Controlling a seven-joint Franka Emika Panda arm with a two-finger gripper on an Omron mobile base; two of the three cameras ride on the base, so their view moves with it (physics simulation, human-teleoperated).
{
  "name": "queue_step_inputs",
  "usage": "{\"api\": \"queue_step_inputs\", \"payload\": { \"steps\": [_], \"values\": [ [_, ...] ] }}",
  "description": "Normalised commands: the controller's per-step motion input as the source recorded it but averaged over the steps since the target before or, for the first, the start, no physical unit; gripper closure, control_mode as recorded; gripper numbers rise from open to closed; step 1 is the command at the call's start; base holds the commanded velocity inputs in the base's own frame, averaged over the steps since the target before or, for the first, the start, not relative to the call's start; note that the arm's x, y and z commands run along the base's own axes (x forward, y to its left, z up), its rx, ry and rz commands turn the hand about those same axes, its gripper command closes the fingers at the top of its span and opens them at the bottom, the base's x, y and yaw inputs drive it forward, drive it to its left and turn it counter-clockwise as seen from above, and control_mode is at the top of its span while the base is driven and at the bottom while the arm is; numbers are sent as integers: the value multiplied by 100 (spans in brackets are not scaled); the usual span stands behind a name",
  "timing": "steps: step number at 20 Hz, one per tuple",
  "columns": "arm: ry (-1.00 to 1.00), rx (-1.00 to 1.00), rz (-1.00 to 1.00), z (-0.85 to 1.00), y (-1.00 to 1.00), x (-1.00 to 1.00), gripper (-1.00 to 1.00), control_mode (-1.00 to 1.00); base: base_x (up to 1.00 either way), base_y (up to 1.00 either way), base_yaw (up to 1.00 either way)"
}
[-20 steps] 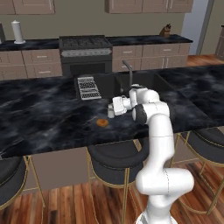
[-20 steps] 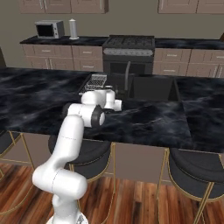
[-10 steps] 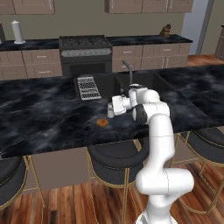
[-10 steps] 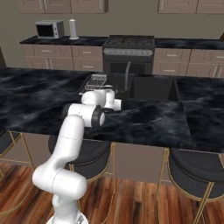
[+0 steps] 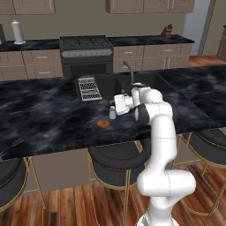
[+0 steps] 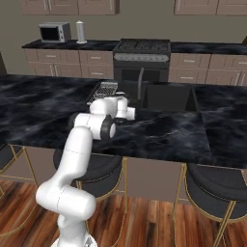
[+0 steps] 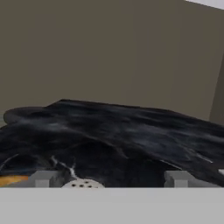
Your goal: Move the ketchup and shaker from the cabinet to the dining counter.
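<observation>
The shaker (image 5: 112,114), a small pale cylinder, stands upright on the black marble dining counter (image 5: 44,114). My gripper (image 5: 113,109) hovers low over it, reaching left from the arm. In the hand view the shaker's perforated cap (image 7: 83,184) sits at the bottom between the two grey fingertips (image 7: 43,178), which stand wide apart and clear of it. The gripper (image 7: 110,179) is open and holds nothing. The ketchup is out of view.
A small orange-brown ring (image 5: 103,124) lies on the counter just left of the shaker. Behind are a grey rack (image 5: 89,88), a sink with a faucet (image 5: 128,70) and a stove (image 5: 86,48). Black stools (image 5: 119,159) stand under the near edge.
The fingers have spread apart and let go of the shaker, which now stands free on the counter. The arm has hardly moved.
</observation>
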Motion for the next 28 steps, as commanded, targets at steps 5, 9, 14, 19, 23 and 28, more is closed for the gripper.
{"api": "queue_step_inputs", "payload": {
  "steps": [5,9,14,19,23,28],
  "values": [
    [-8,0,0,63,-3,-41,-100,-100,0,0,0],
    [-6,0,-3,96,0,-36,-100,-100,0,0,0],
    [-2,0,-16,100,0,-53,-100,-100,0,0,0],
    [0,0,-38,100,0,-78,-100,-100,0,0,0],
    [1,-1,-47,100,5,-81,-100,-100,0,0,0],
    [6,-4,-43,100,27,-79,-100,-100,0,0,0]
  ]
}}
